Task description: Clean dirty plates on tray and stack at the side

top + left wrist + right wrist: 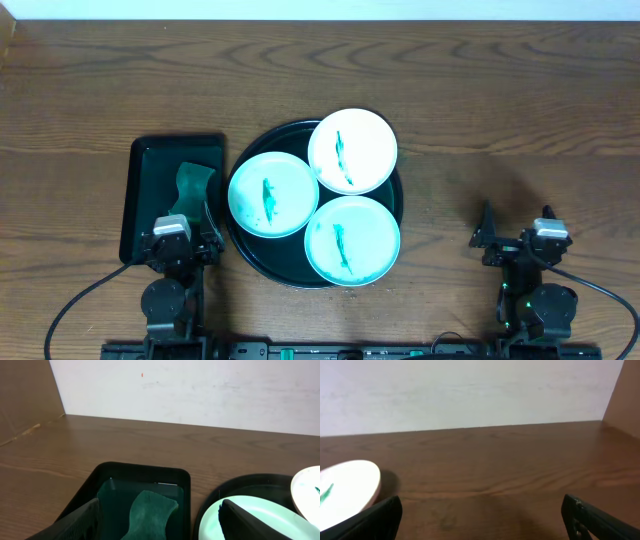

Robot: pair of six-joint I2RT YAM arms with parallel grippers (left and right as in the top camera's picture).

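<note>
Three white plates with teal smears lie on the round dark tray [250, 255] at the table's middle: one at the back [352, 150], one at the left [272, 194], one at the front [352, 239]. My left gripper [183, 215] is open near the front edge, over the rectangular tray, with nothing between its fingers [75, 522]. The left wrist view shows the left plate [250, 501] on the tray [250, 482] behind my right finger. My right gripper [515, 222] is open over bare wood to the tray's right. In the right wrist view a plate [345, 490] shows at far left.
A rectangular dark tray [140, 190] left of the round tray holds a green sponge [193, 186], seen straight ahead between my left fingers [150, 515]. A white wall runs along the table's far edge. Cables trail from both arm bases at the front.
</note>
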